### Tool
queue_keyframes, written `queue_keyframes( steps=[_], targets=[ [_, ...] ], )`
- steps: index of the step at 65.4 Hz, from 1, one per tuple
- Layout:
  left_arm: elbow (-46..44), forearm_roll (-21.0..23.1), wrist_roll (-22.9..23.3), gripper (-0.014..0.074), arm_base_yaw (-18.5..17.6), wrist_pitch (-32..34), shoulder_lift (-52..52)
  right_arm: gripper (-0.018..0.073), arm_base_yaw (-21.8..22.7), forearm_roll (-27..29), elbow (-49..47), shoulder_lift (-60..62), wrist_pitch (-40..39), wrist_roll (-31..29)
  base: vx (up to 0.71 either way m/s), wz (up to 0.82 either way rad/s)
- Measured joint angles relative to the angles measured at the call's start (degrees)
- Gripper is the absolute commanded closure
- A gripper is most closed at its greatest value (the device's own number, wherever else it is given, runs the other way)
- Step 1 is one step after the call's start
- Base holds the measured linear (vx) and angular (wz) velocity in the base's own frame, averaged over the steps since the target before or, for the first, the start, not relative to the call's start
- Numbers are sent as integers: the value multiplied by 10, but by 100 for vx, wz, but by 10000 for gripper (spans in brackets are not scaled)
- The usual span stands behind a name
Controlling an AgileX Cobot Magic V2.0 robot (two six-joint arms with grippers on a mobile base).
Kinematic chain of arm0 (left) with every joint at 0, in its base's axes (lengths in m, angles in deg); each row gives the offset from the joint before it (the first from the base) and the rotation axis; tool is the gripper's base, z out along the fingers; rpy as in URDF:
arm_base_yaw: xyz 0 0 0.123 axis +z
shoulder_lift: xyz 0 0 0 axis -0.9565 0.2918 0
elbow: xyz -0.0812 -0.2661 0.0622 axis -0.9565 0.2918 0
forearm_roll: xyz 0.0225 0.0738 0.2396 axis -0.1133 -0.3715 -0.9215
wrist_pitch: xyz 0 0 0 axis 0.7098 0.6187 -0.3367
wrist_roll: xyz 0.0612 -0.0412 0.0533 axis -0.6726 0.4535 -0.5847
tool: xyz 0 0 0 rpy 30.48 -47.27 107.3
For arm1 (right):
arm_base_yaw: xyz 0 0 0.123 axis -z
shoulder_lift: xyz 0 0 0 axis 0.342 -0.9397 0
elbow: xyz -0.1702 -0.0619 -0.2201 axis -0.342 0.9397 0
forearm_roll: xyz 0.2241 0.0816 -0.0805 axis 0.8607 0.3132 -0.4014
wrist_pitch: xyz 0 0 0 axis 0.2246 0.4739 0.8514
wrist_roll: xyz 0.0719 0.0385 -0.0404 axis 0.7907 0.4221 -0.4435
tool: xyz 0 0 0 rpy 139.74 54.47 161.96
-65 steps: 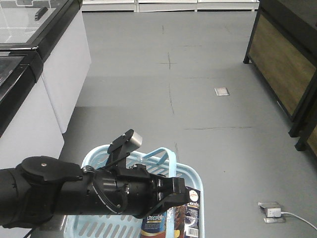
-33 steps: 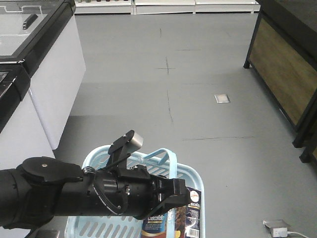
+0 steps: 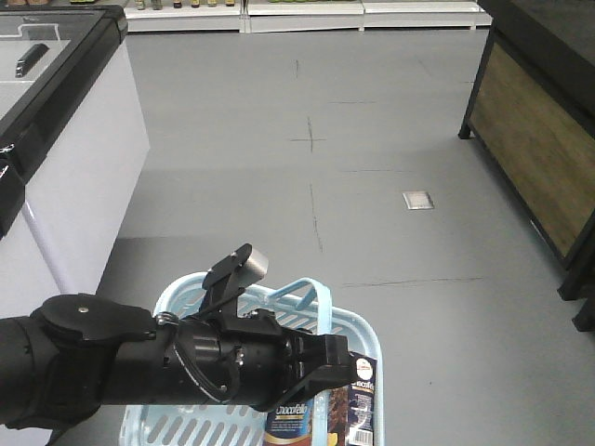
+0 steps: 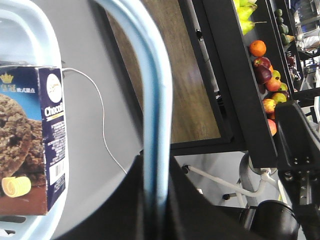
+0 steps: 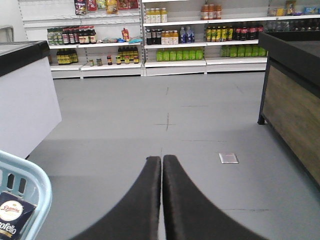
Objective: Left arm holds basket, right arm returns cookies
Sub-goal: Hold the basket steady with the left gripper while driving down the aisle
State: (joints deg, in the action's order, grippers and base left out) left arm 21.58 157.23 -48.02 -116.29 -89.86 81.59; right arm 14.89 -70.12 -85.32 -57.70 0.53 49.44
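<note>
Reaches the left arm [image 3: 139, 372] across the basket [image 3: 186, 284], left gripper [image 4: 156, 192] clamped round its looped handle [image 4: 157, 90]. Carries the cookies [image 3: 361, 401] inside, against the basket's right wall at the near corner. Shows the right gripper [image 5: 161, 167] pinched together on nothing, right of the basket, apart from the cookies

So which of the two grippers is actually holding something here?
The left gripper: it is shut on the light-blue basket handle. The right gripper is shut too, but its fingers press together with nothing between them.
</note>
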Motion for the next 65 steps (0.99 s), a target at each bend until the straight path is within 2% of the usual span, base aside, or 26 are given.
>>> queue_keyframes(
  steps=[37,65],
  targets=[
    [0,0,0,603,0,-1,0,568,0,0,0,0,0,0,27,-13],
    [0,0,0,603,0,0,0,568,0,0,0,0,0,0,34,3]
  ],
)
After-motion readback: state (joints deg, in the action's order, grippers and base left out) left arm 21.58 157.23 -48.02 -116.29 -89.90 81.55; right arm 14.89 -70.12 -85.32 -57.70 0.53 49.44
